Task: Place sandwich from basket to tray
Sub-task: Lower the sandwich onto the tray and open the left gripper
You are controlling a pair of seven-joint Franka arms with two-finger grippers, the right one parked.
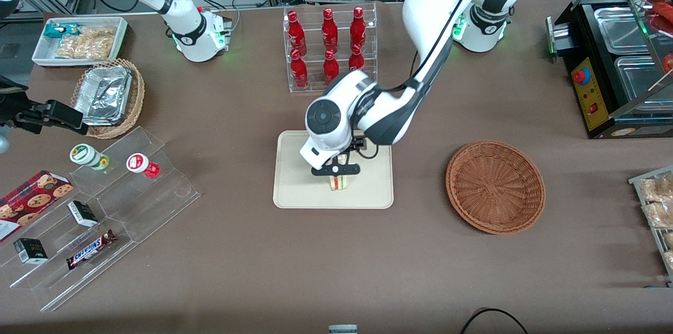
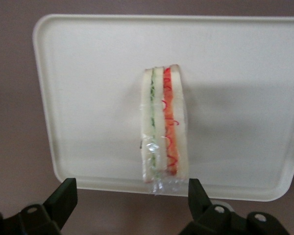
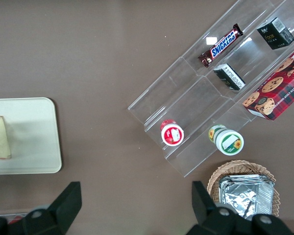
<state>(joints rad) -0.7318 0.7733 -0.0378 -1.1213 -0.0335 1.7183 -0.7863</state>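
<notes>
The sandwich [image 1: 340, 182], a wrapped white wedge with red and green filling, rests on the cream tray [image 1: 294, 192]. My left gripper [image 1: 336, 170] hangs just above it, open and empty. In the left wrist view the sandwich [image 2: 164, 122] lies on the tray [image 2: 88, 98], and the gripper [image 2: 131, 191] stands with its black fingers [image 2: 63, 193] wide apart and clear of the wrap. The sandwich [image 3: 0, 139] also shows on the tray [image 3: 34, 142] in the right wrist view. The reddish-brown basket [image 1: 494, 186] sits empty toward the working arm's end of the table.
A clear rack of red bottles [image 1: 328, 47] stands farther from the front camera than the tray. A stepped acrylic stand [image 1: 94, 218] with snacks, a tan basket of foil containers [image 1: 108, 97] and a white bin [image 1: 79, 39] lie toward the parked arm's end. A black food warmer [image 1: 615, 60] and bagged pastries [image 1: 657, 202] lie toward the working arm's end.
</notes>
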